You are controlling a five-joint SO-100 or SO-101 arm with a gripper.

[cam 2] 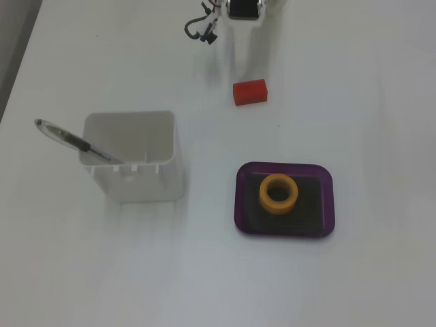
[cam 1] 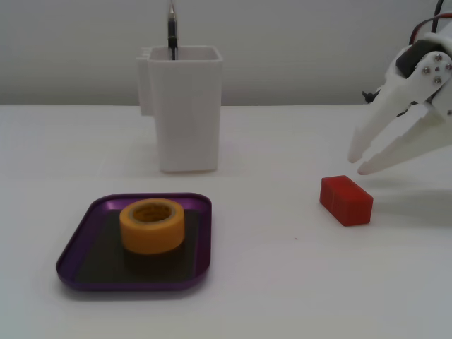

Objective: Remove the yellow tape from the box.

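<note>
The yellow tape point(cam 1: 151, 233) stands flat, hollow core up, in the purple box point(cam 1: 73, 244), which sits at the front left of the table. From above, the tape point(cam 2: 264, 195) lies toward the upper left of the dark floor of the box point(cam 2: 240, 198). My white gripper point(cam 1: 357, 162) hangs at the far right, above and behind a red block. It is open, holds nothing and is well away from the box. From above, the gripper point(cam 2: 244, 65) points down from the top edge toward the red block.
A red block point(cam 1: 346, 200) lies on the table just below the fingertips and shows from above too point(cam 2: 250, 91). A tall white container point(cam 1: 187, 113) with a pen point(cam 1: 171, 28) stands behind the box, and left of it from above point(cam 2: 136, 182).
</note>
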